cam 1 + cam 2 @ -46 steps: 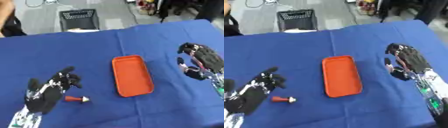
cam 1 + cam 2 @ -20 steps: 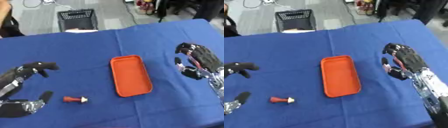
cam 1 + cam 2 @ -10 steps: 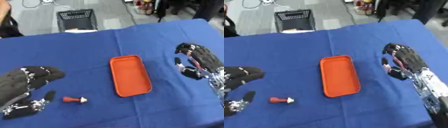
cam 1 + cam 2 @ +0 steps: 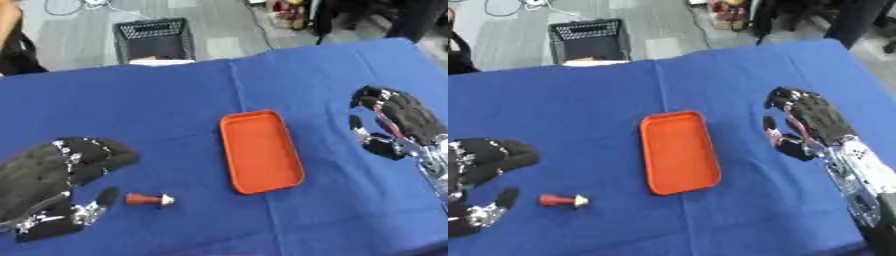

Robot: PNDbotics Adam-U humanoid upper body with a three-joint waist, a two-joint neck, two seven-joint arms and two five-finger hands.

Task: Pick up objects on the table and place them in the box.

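Observation:
A small red object with a pale tip [image 4: 148, 199] lies on the blue cloth, left of the box. The box is a shallow orange tray [image 4: 260, 150] in the middle of the table, with nothing in it. My left hand [image 4: 54, 176] hovers at the lower left, palm down and fingers together and curled, its thumb [image 4: 104, 196] just left of the red object without touching it. My right hand [image 4: 808, 121] rests open at the right, fingers pointing away, well apart from the tray.
A blue cloth [image 4: 175, 105] covers the whole table. Beyond the far edge a black crate [image 4: 154, 37] stands on the grey floor.
My left hand has shifted to the left and down, still beside the red object, fingers now curled. The red object, tray and right hand have stayed put.

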